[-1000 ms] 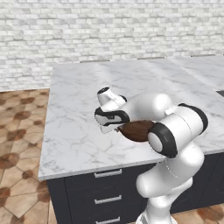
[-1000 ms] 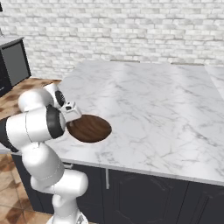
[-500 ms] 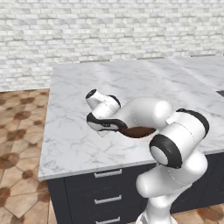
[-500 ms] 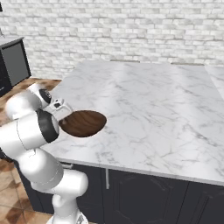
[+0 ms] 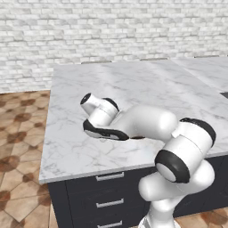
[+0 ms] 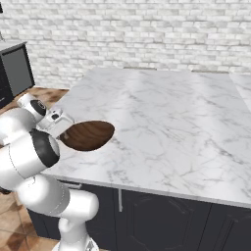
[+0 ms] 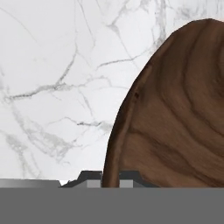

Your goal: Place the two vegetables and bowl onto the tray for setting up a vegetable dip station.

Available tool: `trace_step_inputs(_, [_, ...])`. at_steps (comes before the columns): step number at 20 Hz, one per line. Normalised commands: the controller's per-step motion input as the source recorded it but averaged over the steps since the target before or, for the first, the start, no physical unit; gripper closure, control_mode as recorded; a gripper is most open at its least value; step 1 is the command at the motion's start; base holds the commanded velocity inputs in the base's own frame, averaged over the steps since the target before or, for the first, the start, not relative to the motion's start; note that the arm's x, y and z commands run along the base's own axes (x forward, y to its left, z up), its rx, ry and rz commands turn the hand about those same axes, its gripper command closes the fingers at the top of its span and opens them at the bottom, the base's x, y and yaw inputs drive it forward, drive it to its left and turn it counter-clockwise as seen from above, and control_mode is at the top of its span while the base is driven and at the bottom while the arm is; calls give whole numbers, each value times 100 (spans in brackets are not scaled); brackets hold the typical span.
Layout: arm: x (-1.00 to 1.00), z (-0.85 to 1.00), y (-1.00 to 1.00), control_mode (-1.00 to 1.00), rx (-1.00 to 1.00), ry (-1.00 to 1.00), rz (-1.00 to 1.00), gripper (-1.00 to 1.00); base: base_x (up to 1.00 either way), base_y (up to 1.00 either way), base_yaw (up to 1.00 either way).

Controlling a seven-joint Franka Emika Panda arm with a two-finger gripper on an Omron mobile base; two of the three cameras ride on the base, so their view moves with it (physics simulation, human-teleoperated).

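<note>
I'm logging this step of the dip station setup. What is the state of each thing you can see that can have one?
bowl: gripped by its rim, over the near left part of the counter, open side up.
hand: shut on the bowl's rim, one fingertip on each side.
counter drawers: closed.

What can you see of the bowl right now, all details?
The bowl is round, shallow and dark brown, wood by its look, with curved grain bands across the inside. It sits tilted, not flat, above the near left part of the white marble counter. The gripper is shut on its rim, one finger on each side of the edge. Nothing lies in the part that shows. From the left base view the arm covers nearly all of it.
</note>
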Motion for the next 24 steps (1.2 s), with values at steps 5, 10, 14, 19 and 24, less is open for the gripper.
trace_step_inputs(5, [-24,8,1,-100,0,-2,0,100,0,0,0])
trace_step_inputs(10, [-16,7,0,-100,0,-9,0,100,0,0,0])
trace_step_inputs(14, [-2,1,0,-100,0,-3,0,100,0,0,0])
trace_step_inputs(19, [0,0,0,-100,0,0,0,100,0,0,0])
trace_step_inputs(24, [0,0,0,-100,0,0,0,100,0,0,0])
